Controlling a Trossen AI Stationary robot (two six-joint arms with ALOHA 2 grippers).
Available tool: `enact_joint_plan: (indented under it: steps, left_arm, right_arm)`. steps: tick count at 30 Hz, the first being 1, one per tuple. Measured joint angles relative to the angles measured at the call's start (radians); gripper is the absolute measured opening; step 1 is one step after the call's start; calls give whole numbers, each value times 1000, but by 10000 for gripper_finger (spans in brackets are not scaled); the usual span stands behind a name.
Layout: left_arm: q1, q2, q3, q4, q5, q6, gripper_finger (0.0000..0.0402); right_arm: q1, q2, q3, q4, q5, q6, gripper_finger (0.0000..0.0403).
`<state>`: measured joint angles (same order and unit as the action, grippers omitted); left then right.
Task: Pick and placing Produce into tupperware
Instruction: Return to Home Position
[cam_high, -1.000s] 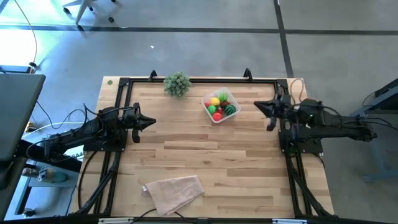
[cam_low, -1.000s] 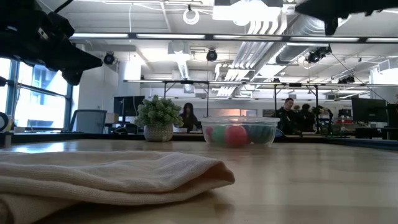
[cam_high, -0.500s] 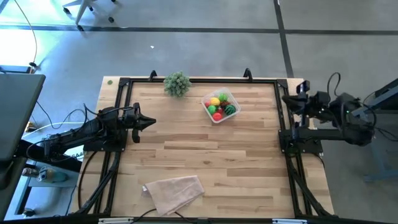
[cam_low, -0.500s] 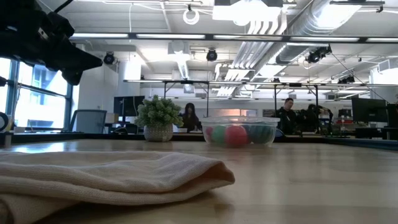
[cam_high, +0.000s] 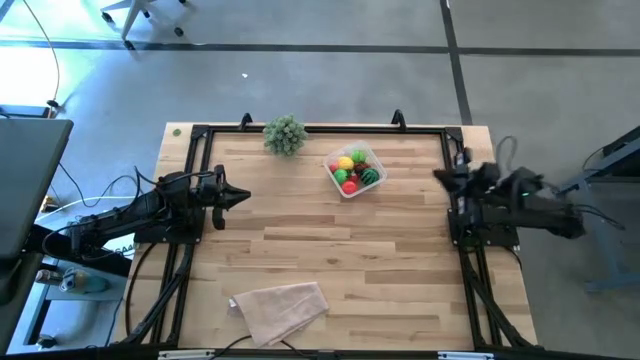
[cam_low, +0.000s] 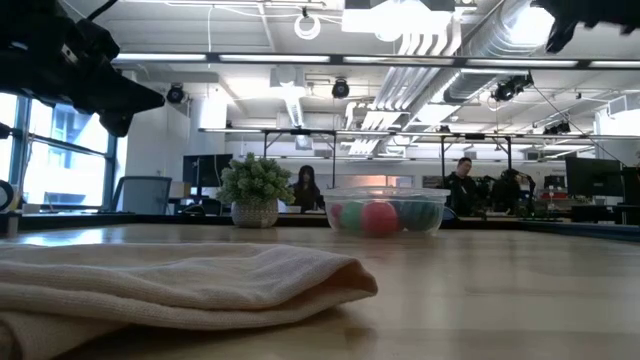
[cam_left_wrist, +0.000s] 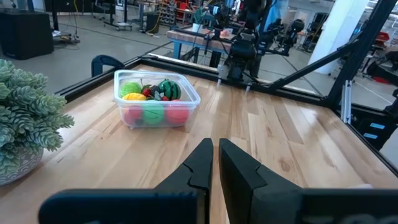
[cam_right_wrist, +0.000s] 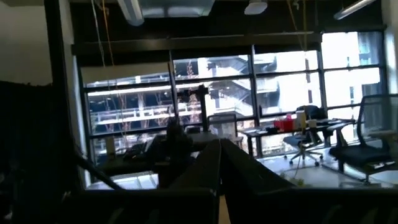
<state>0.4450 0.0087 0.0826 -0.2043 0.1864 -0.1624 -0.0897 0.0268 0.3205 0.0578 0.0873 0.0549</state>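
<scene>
now the tupperware (cam_high: 355, 171) sits between my right gripper (cam_high: 441, 176) and left gripper (cam_high: 243, 197), nearer the right; both are pressed together, holding nothing.

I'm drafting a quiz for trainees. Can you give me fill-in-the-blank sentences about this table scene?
The produce lies ____ the tupperware.
The plant stands on the side of the tupperware toward the ____ arm.
The left gripper and the right gripper are both ____, holding nothing.
The cloth is ____ in colour.
Missing words: inside; left; shut; beige.
</scene>
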Motion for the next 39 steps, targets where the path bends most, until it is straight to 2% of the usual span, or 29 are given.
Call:
enact_joint_plan:
  steps: [5,10,18,23,39]
  left_arm:
    - [0,0,0,0,0,0,17]
    - [0,0,0,0,0,0,17]
    - [0,0,0,0,0,0,17]
    - [0,0,0,0,0,0,17]
    - [0,0,0,0,0,0,17]
  right_arm:
    - [0,7,-191,138,-50,53,0]
    - [0,7,-273,141,-62,69,0]
    - [0,6,-305,37,-74,34,0]
    - [0,6,-305,-48,-19,41,0]
    - [0,11,-303,-54,-13,41,0]
